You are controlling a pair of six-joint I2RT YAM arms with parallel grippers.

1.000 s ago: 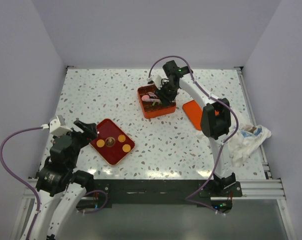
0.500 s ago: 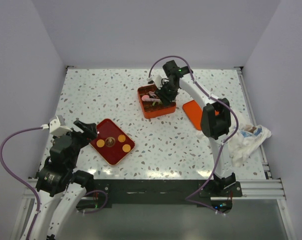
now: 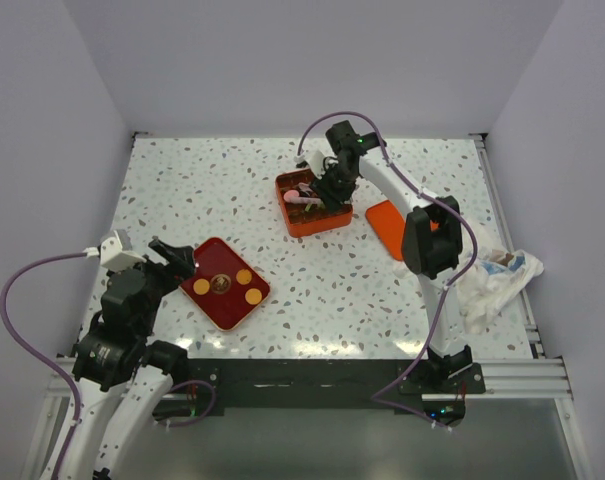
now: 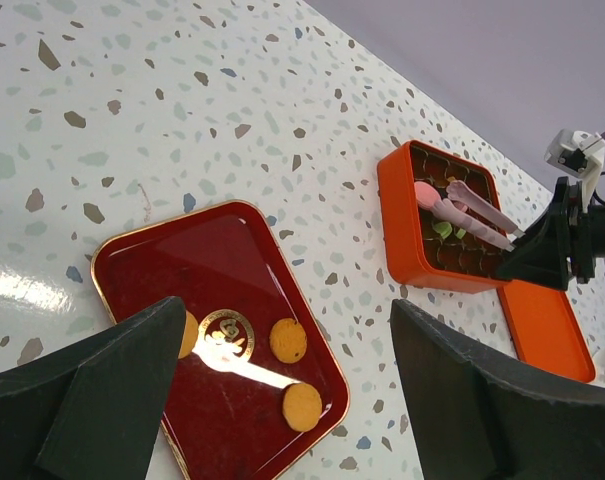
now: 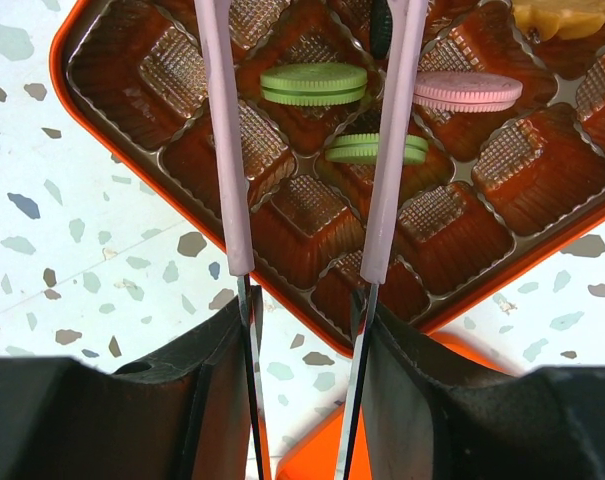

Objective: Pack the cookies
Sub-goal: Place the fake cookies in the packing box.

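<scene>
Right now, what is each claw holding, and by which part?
Right claw grips long pink tongs by their thin metal base; left claw open, holding nothing.

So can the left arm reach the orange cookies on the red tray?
Probably yes. The left end effector hangs open right beside the red tray, and the three orange cookies lie uncovered on it. The right end effector, holding pink tongs, is far off over the orange box.

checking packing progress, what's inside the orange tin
Orange square tin: two green round cookies, a pink one, a yellow one in brown moulded cells; pink tongs cover others.
</scene>
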